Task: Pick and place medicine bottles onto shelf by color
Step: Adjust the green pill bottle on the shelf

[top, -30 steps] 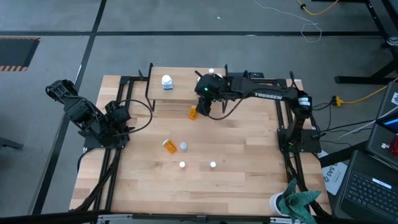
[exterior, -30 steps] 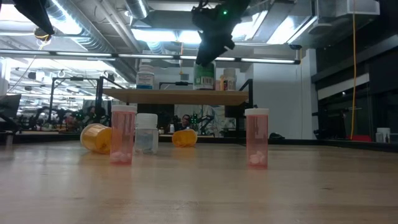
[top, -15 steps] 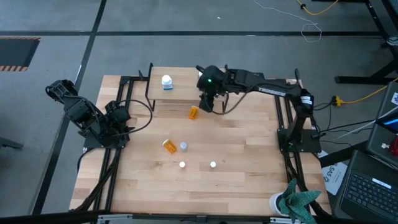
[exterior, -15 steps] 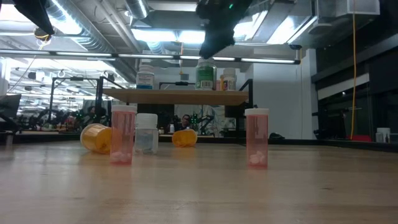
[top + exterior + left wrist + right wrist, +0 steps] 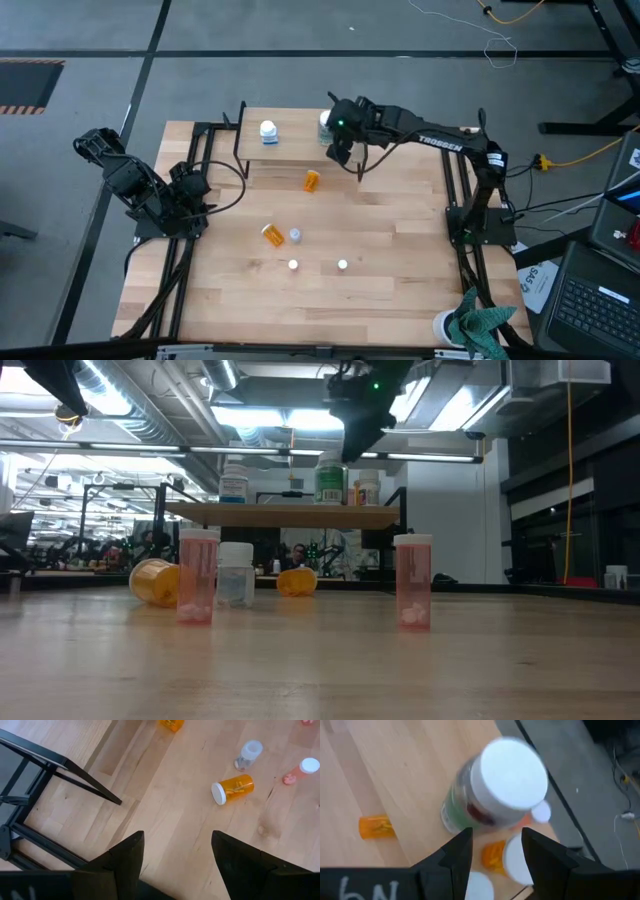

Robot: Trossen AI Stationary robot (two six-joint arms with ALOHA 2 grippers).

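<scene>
The shelf (image 5: 290,148) (image 5: 285,513) stands at the table's far middle. On it a bluish bottle (image 5: 268,131) (image 5: 234,482), the green bottle (image 5: 325,122) (image 5: 330,479) (image 5: 495,785) and a smaller bottle (image 5: 368,487) stand upright on their bases. My right gripper (image 5: 340,150) (image 5: 353,452) (image 5: 497,834) hovers open just above and right of the green bottle, touching nothing. Orange bottles lie on the table (image 5: 313,180) (image 5: 272,234). A clear one (image 5: 295,236) and two pink ones (image 5: 293,265) (image 5: 343,265) stand upright. My left gripper (image 5: 190,190) (image 5: 177,840) waits open at the left edge.
The black arm frames (image 5: 205,150) run along both table sides. A white cup with teal cloth (image 5: 470,325) sits at the near right corner. Bare wood (image 5: 390,220) lies between the loose bottles and the right arm's base.
My right gripper has risen off the green bottle and drawn toward the table's right and far edge, tipping a little. The green bottle stays upright on the shelf, its white cap now uncovered in the high view.
</scene>
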